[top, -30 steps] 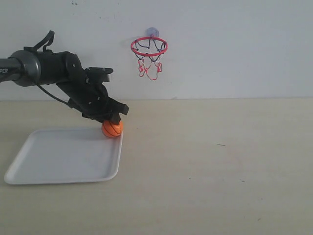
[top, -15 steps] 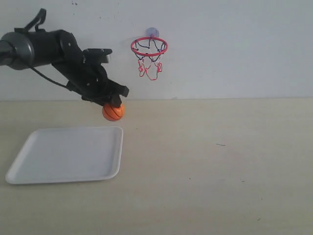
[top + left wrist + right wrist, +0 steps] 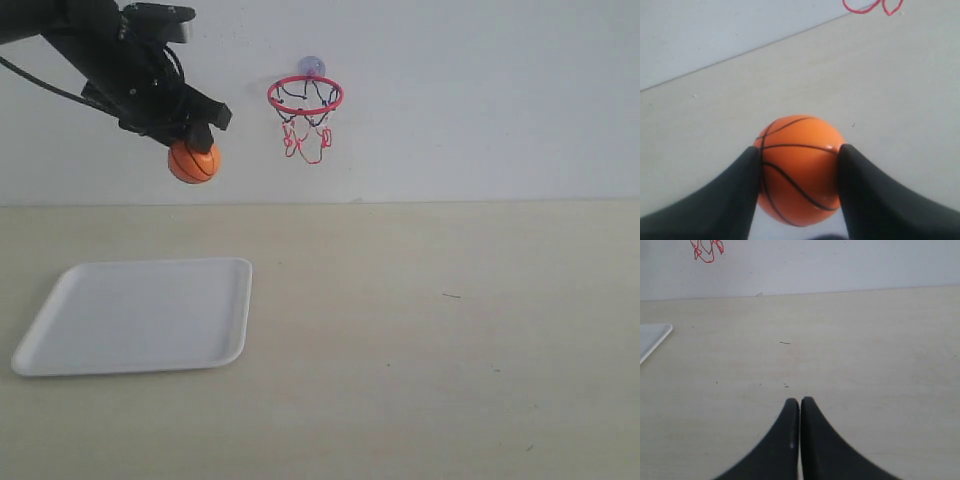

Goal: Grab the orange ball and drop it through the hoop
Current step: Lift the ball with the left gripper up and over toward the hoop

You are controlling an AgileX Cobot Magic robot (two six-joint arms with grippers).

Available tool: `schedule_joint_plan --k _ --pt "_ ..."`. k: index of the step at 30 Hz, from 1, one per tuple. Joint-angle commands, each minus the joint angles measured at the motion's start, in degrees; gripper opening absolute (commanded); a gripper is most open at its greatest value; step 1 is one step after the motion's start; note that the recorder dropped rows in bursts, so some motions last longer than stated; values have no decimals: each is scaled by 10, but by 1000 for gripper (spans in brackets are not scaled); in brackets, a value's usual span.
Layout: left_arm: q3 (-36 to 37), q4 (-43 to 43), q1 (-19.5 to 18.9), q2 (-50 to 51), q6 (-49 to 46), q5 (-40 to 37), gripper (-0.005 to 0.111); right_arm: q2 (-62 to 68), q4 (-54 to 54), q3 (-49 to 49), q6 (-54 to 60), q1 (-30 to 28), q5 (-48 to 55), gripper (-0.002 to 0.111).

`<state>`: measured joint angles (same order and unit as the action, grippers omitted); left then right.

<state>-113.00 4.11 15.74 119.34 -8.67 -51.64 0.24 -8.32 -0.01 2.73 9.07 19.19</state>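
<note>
My left gripper (image 3: 196,140) is shut on the orange ball (image 3: 193,162), high in the air against the white wall. The ball hangs left of the hoop (image 3: 305,95) and somewhat below its red ring. In the left wrist view the ball (image 3: 799,170) sits squeezed between the two black fingers (image 3: 737,192), and a bit of the red net (image 3: 871,7) shows at the frame's edge. My right gripper (image 3: 799,401) is shut with nothing in it, hovering over bare table; the exterior view does not show it. The net (image 3: 706,251) also shows far off in the right wrist view.
A white tray (image 3: 140,315) lies on the table below and left, its corner (image 3: 654,335) visible in the right wrist view. The hoop's bluish suction cup (image 3: 311,67) sticks to the wall. The beige tabletop (image 3: 450,340) stretches to the right.
The left arm has lifted the ball from the tray's far right corner, up and slightly to the left, to a height just under the hoop's ring. The tray stays put.
</note>
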Motion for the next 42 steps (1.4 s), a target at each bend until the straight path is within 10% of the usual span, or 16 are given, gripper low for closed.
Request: schedule_joint_plan --k 1,17,32,42 --pt "-3 15 3 -13 16 37 4 -2 0 0 2 1 -1 0" --pt "-3 172 0 16 91 476 4 -2 0 0 2 1 -1 0" --pt "-83 184 2 55 11 396 4 -2 0 0 2 1 -1 0" --pt "-244 645 -14 160 -376 257 4 -2 0 0 2 1 -1 0"
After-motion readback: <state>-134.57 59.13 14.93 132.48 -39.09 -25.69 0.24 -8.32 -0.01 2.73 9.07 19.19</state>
